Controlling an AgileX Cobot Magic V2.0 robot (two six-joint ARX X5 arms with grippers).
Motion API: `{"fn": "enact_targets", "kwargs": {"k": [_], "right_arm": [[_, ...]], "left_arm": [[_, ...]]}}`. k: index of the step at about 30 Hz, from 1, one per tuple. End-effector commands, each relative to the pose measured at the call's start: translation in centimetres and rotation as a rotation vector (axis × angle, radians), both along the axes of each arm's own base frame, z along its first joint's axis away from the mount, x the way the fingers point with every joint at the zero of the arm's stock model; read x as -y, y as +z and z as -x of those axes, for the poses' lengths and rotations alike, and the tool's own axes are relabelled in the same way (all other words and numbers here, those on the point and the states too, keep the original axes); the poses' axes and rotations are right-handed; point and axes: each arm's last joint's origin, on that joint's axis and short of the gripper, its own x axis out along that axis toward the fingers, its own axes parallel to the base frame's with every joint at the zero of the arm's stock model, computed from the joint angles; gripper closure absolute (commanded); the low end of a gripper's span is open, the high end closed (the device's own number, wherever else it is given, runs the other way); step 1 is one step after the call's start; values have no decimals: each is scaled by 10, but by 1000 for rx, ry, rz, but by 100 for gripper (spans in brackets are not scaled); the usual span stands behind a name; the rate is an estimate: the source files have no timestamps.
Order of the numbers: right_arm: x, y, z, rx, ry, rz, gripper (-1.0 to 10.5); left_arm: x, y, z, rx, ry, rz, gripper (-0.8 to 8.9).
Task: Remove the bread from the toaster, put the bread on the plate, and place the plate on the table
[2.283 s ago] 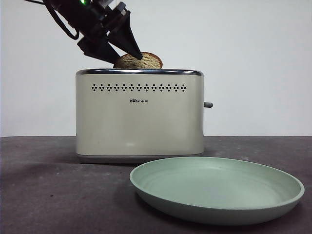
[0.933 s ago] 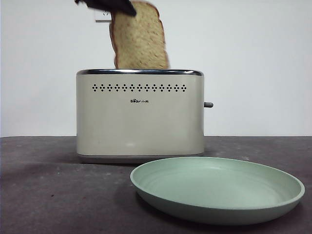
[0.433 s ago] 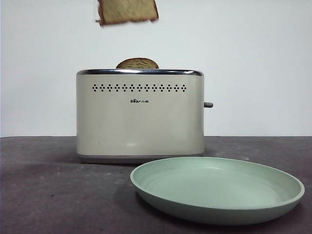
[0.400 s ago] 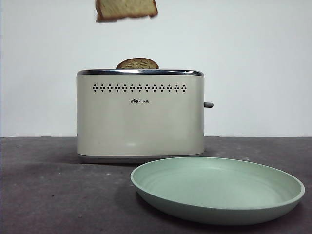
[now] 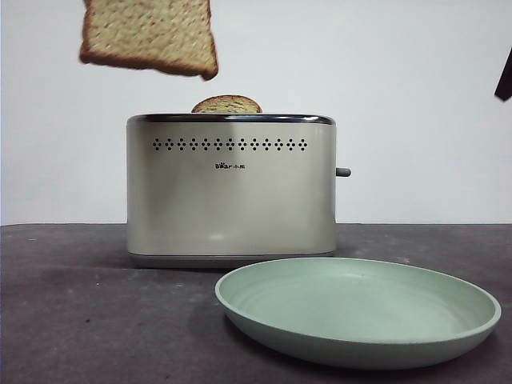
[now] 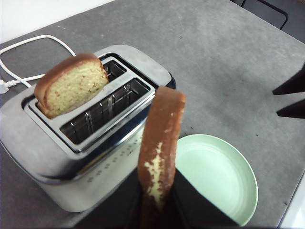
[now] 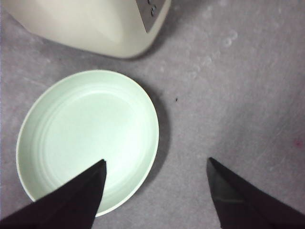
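Note:
The bread [image 5: 149,36] hangs in the air above the toaster's left end, clear of it; the gripper holding it is above the front view's top edge. In the left wrist view my left gripper [image 6: 157,205] is shut on the bread [image 6: 159,138], seen edge-on, crust up. The cream toaster [image 5: 230,188] stands on the table [image 5: 80,320] with a second slice [image 5: 227,105] still in a slot. The mint-green plate [image 5: 356,308] lies in front of it to the right. My right gripper [image 7: 156,161] is open above the plate's [image 7: 86,133] edge and holds nothing.
A white power cable [image 6: 28,47] lies on the table behind the toaster [image 6: 71,162]. The toaster's grey lever [image 5: 342,172] sticks out on its right side. The right gripper's dark tip [image 5: 504,76] shows at the front view's upper right edge.
The bread has come out of the toaster, risen, then shifted left and shows larger now. A dark gripper tip has appeared at the upper right edge.

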Motion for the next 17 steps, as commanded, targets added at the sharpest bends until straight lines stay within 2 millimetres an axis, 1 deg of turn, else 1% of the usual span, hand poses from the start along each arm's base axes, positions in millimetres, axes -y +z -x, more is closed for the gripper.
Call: {"fn": "enact_targets", "kwargs": {"k": [1,6,10,13,17], "right_arm": [[-3,1,-8,-5,9,-12,607],[-9,-4,-18,-16,31,-11,607],[-13,-14,-29,-74,39,0,607],[-17,-24,-39,-127,47,12,607],[-24,-39,-56,-171,59,1,608]], "left_arm": [[-3,-5,11,20,-3,34,810],[-11,-37,30,-21,13,43,810],[-19,-61,47,-59,24,48,810],[-23,-71,59,-77,25,61,810],[-29,-73,72,-90,24,59,810]]}}
